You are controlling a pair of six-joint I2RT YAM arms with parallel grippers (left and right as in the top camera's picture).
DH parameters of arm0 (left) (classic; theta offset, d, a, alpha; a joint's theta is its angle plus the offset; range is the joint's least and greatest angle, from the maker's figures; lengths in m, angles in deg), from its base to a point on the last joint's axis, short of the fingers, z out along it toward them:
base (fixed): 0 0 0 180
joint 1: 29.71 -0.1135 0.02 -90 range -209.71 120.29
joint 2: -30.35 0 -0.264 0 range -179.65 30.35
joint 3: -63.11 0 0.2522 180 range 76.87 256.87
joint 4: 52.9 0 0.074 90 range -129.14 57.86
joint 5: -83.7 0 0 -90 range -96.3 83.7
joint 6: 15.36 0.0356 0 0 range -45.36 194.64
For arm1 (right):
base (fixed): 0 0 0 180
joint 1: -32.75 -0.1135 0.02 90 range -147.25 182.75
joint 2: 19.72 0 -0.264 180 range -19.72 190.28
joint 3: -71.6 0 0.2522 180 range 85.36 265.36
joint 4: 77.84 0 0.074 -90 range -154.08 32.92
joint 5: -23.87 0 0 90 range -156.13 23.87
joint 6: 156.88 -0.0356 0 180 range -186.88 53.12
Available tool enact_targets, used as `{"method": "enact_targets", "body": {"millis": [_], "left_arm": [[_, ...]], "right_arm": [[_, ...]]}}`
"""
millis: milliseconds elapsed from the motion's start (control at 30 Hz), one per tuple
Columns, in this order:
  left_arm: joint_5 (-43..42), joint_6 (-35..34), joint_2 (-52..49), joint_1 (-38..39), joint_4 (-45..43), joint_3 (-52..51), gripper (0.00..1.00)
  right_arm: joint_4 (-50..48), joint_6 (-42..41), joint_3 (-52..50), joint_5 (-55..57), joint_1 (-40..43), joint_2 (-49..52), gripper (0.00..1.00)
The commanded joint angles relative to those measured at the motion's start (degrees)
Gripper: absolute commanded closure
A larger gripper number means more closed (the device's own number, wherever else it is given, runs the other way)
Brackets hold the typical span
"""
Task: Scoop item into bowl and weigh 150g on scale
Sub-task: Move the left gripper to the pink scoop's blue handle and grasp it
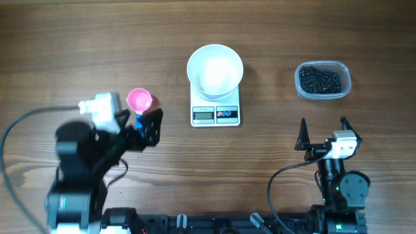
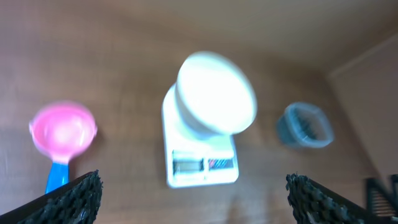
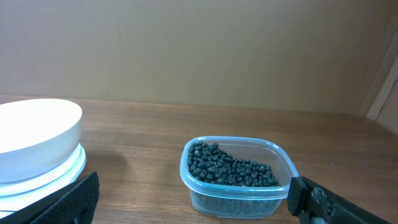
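Broadly, a wooden table (image 1: 65, 39) fills the overhead view. At its near left the left gripper (image 1: 146, 125) has its fingers spread wide with nothing between them, and it is in the air well above the blue handle of the pink scoop (image 1: 138, 100). At the near right the right gripper (image 1: 323, 127) stands with fingers likewise wide apart and empty, near the clear plastic tub (image 1: 347, 81) but not touching it. In the centre the white scale (image 1: 215, 114) lies flat, display toward the arms, and the white bowl (image 1: 215, 68) rests on its platform. The tub stands well to the right of the scale; the pink scoop lies to its left, cup up. The black beans (image 1: 319, 80) lie heaped in the tub.
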Motion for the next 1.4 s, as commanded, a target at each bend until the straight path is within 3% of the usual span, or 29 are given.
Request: {"method": "enact_targets", "body": {"millis": [0, 100, 200, 300, 500, 833, 1200, 1367], "left_arm": [[-1.4, -0.1, -9.4, 0.1, 1.0, 0.5, 0.00], [4.0, -1.0, -17.0, 0.1, 1.0, 0.5, 0.00], [17.4, -13.4, -24.8, -1.8, 2.8, 0.5, 0.00], [15.6, -14.6, -31.2, -4.9, 2.8, 0.5, 0.00], [8.1, -4.3, -39.8, -10.3, 0.6, 0.5, 0.00], [-3.2, 4.8, -48.8, -14.2, -2.1, 0.5, 0.01], [-2.9, 9.6, -53.2, -14.2, -4.1, 0.5, 0.10], [-3.0, 10.1, -56.2, -14.2, -6.1, 0.5, 0.19]], "right_arm": [[0.0, 0.8, -0.1, 0.3, -0.3, 0.0, 0.00], [0.0, 0.8, -0.1, 0.3, -0.3, 0.0, 0.00], [0.0, 0.8, -0.1, 0.3, -0.3, 0.0, 0.00], [0.0, 0.8, -0.1, 0.3, -0.3, 0.0, 0.00], [0.0, 0.7, -0.1, 0.3, -0.3, 0.0, 0.00], [0.0, 0.8, -0.1, 0.3, -0.3, 0.0, 0.00], [0.0, 0.8, -0.1, 0.3, -0.3, 0.0, 0.00], [-0.1, 0.8, -0.1, 0.3, -0.3, 0.0, 0.00]]}}
